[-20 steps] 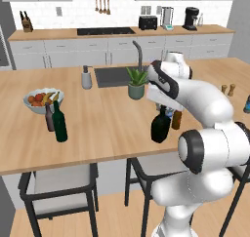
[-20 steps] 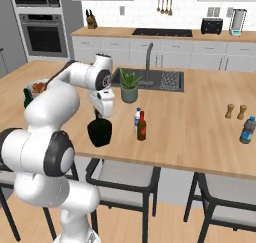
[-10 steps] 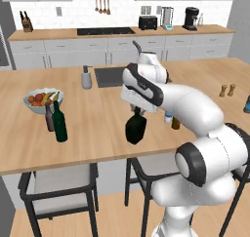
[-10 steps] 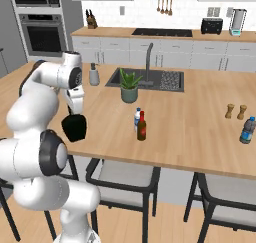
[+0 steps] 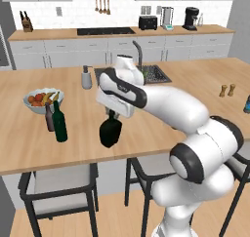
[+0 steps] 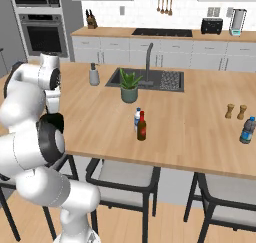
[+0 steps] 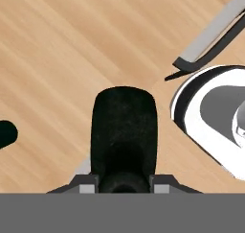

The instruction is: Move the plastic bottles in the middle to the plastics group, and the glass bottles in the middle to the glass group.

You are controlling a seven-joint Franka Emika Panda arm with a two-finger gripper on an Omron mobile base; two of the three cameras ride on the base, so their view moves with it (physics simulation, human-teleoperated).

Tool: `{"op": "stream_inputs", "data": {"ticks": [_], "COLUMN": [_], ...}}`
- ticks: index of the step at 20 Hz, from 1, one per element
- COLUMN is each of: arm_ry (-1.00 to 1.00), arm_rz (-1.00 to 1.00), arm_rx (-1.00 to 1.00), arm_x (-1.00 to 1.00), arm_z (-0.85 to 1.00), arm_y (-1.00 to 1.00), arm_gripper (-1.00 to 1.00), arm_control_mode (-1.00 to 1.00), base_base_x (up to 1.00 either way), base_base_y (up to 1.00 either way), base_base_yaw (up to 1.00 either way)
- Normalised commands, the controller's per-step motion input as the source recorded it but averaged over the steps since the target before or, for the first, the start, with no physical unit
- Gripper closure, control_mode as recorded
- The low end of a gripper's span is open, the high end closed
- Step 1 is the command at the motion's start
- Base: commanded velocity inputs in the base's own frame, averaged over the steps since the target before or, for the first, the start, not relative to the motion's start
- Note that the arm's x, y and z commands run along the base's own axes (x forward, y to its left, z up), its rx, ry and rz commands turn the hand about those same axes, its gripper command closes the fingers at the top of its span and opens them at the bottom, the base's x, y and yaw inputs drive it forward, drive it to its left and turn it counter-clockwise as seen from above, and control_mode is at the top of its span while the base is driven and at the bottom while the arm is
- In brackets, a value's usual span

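Note:
My gripper (image 5: 113, 114) is shut on the neck of the squat blackish glass bottle (image 5: 110, 132), holding it upright over the counter near its front edge. In the hand view this bottle (image 7: 124, 131) hangs below my fingers (image 7: 88, 187). To its left stands the glass group: the tall dark green wine bottle (image 5: 59, 122) and the slim grey-brown bottle (image 5: 49, 117). The small brown bottle with a red cap (image 6: 142, 126) stands mid-counter, with a small white and blue plastic bottle (image 6: 137, 118) just behind it. A blue plastic bottle (image 6: 246, 130) stands at the far right.
A fruit bowl (image 5: 41, 100) sits behind the glass group. A grey soap dispenser (image 5: 86, 78), a potted plant (image 6: 129, 86) and the sink (image 6: 165, 80) lie further back. Salt and pepper shakers (image 6: 236, 111) stand at the right. Stools (image 5: 58, 182) are under the counter's front edge.
My arm has swung left along the counter with the blackish bottle in its grip, bringing it from the middle to a spot close to the green wine bottle.

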Motion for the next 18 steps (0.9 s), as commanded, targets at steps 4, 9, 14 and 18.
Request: {"op": "stream_inputs", "data": {"ticks": [4,9,14,18], "arm_ry": [-0.05,-0.04,0.00,0.00], "arm_rz": [0.00,0.00,0.00,0.00], "arm_rx": [0.00,0.03,0.06,0.09], "arm_x": [0.08,0.15,0.12,0.10], "arm_z": [-0.04,0.00,-0.05,-0.13], "arm_y": [0.66,0.44,0.32,0.25], "arm_gripper": [1.00,1.00,1.00,1.00], "arm_control_mode": [-1.00,-1.00,-1.00,-1.00], "base_base_x": [0.00,0.00,0.00,0.00], "base_base_y": [0.00,0.00,0.00,0.00], "base_base_yaw": [0.00,0.00,0.00,0.00]}}
